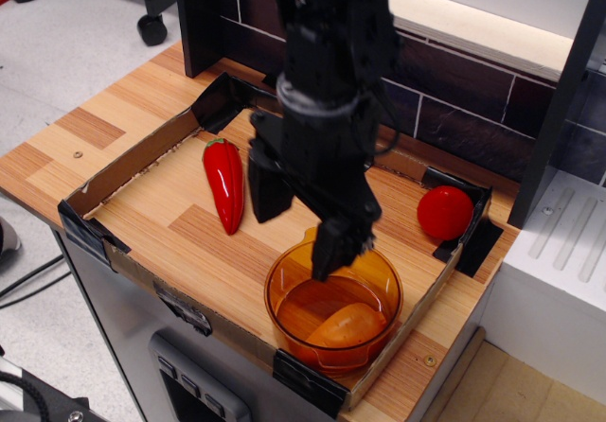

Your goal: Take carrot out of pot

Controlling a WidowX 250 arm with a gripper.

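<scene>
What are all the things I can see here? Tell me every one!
carrot: one, orange, lying inside the pot
pot: one, see-through amber, front of the tray
pepper: one, red, left side of the tray
tomato: one, red, back right corner of the tray
tray: one, cardboard walls with black tape, on the wooden counter
tile wall: one, dark, behind the tray
gripper: one, black, open, over the pot's back rim

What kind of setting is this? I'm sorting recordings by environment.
Probably a toy kitchen mock-up in a lab: a wooden counter walled with taped cardboard, dark tile backsplash, and plastic play food, including a carrot in an amber pot.
</scene>
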